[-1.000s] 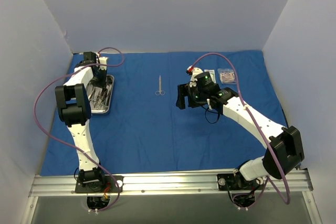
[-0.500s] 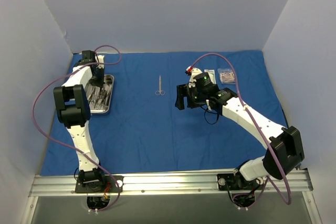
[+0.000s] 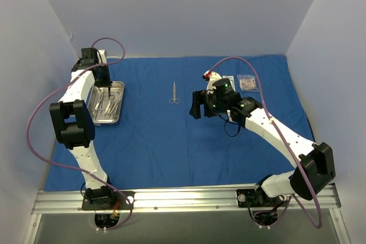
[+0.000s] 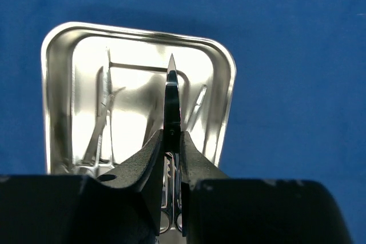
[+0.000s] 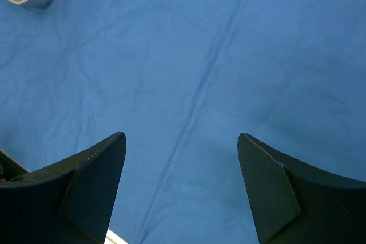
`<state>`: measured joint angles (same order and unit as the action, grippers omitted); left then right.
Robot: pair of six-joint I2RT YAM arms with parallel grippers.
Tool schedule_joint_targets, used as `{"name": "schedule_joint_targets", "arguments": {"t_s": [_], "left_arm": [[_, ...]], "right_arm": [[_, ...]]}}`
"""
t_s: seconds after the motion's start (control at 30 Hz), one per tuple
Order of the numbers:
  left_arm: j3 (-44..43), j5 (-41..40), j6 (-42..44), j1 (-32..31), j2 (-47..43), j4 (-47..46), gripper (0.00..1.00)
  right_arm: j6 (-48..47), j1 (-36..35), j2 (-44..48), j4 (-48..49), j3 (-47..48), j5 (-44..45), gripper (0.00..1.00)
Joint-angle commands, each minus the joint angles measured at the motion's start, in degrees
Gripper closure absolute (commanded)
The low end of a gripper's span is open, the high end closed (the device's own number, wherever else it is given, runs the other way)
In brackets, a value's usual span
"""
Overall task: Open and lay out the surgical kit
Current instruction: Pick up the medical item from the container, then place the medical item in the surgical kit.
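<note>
- Royal-blue cloth wrap (image 3: 160,147) lies opened out flat; soft creases show in the right wrist view.
- Steel tray (image 3: 108,122) sits on the far-left part of the cloth. Several silver instruments (image 4: 106,107) lie lengthwise inside it.
- Left gripper (image 3: 106,86) hangs over the tray, clenched on a pointed steel instrument (image 4: 171,90). The fingers (image 4: 143,161) pinch it from both sides, and its tip points away from the wrist camera, over the tray floor.
- The held instrument is seen edge-on, so I cannot tell whether it is tweezers or a clamp, nor whether any part of it touches the tray.
- One scissor-handled clamp (image 3: 174,93) lies on the cloth at mid-far, well apart from the tray. Its tip points to the back wall and its rings face the arms.
- Right gripper (image 3: 196,108) is released, jaws wide with nothing between them. It hovers over bare cloth just right of the clamp, whose rings show at the top edge of its wrist view.
- Two small packets (image 3: 247,82) lie side by side on the far-right cloth, beyond the right arm.
</note>
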<state>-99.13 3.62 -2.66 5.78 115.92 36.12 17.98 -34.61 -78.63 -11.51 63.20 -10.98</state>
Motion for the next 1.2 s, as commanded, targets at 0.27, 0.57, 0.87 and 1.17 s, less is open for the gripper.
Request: {"name": "schedule_joint_targets", "arguments": {"t_s": [0.27,0.57,0.87,1.17], "left_arm": [[6.9,5.6,-9.5,0.8,-14.1,-4.9,0.98],[19.8,28.9,-22.5,-0.9,-23.8,-24.7,0.98],[31.6,39.4,-37.0,-10.2,-33.7,-45.4,0.98],[35.6,41.5,-46.7,-17.1,-38.7,-59.2,0.98]], "right_arm": [[0.0,-0.9,2.3,6.8,0.4,-6.8,0.26],[0.4,-1.2,1.8,13.8,1.7,-15.7,0.26],[5.3,-2.0,-0.3,27.5,2.6,-27.5,0.27],[6.5,-2.2,-4.3,34.2,7.5,-33.7,0.31]]}}
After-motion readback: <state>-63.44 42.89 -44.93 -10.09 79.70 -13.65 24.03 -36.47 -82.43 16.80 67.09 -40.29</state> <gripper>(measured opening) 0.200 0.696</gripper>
